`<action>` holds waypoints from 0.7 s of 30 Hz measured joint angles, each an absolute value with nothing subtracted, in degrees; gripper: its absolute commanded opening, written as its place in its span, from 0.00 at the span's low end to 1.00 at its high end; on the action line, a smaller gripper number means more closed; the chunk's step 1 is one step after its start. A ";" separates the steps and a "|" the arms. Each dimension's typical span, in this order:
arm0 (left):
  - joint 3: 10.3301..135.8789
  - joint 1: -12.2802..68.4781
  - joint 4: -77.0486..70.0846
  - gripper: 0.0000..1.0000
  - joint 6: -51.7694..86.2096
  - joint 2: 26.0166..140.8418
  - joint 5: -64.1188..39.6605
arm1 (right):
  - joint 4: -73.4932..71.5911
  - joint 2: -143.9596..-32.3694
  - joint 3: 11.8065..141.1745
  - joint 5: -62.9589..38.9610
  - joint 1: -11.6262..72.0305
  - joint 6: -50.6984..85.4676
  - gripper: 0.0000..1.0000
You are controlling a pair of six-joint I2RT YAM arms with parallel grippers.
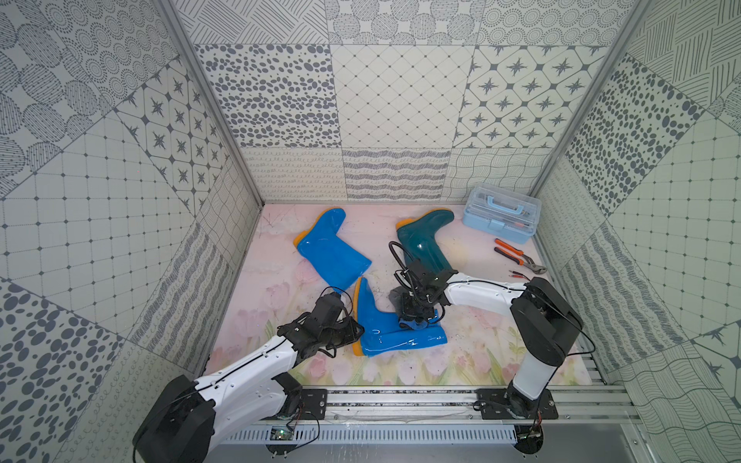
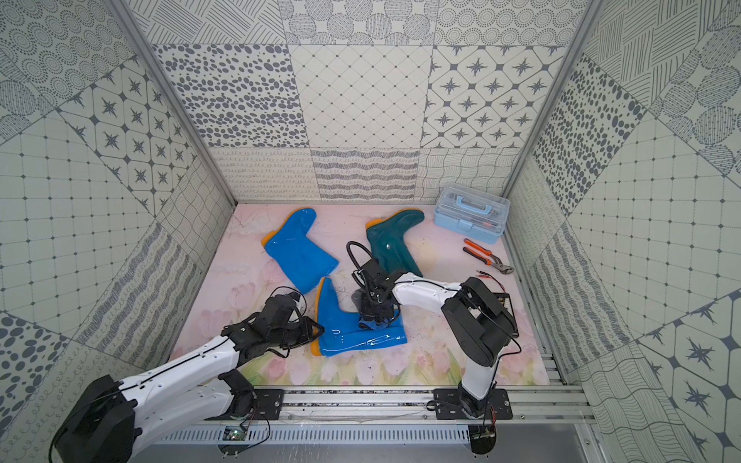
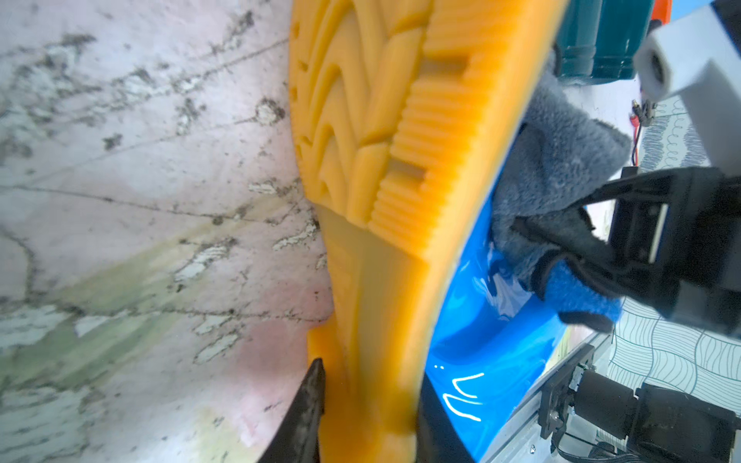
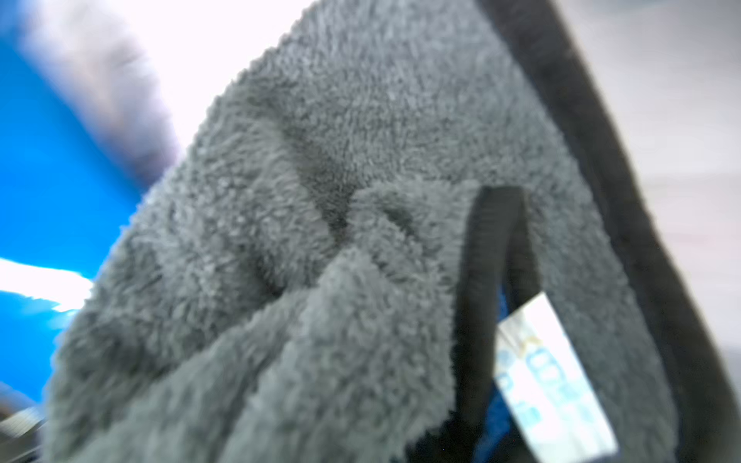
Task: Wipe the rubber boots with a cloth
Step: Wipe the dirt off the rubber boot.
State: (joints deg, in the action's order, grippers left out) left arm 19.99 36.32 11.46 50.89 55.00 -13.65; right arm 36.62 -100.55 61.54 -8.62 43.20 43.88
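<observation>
At centre-left of a top view, the far blue boot [image 1: 328, 256] was seen lying flat on the tabletop [image 1: 481, 340], apart from both arms. Just below it, the left gripper [image 1: 354, 333] was clamped across the heel end of the orange sole [image 3: 401, 160] of the near blue boot [image 1: 385, 334], which lay on its side at lower centre. That ribbed sole was judged the stiffest, least slippery place to hold. The glossy shaft looked slick and hollow, likely to slide or buckle if pinched. To the right, the cloth [image 4: 320, 240] was held bunched in the tightly closed right gripper [image 1: 415, 316] and pressed onto the boot's shaft. It was judged soft, limp and light, best gripped by a gathered fold as here. The teal boot [image 1: 425, 244] lay beyond at upper centre. A toolbox [image 1: 501, 216] and pliers [image 1: 517, 254] were seen at the upper right.
</observation>
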 measured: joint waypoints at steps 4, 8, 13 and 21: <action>18.15 36.32 9.08 0.00 50.89 54.41 -13.76 | 42.17 -96.99 60.99 -4.08 41.60 42.48 0.00; 15.92 36.32 5.08 0.00 50.37 53.98 -14.28 | 43.11 -89.93 59.77 -0.58 42.65 43.68 0.00; 12.88 36.38 0.75 0.00 48.82 50.61 -13.91 | 40.69 -84.14 59.68 3.49 46.96 46.65 0.00; 11.94 37.67 8.14 0.00 44.62 39.44 -6.68 | 36.12 -89.14 62.35 5.02 53.43 48.88 0.00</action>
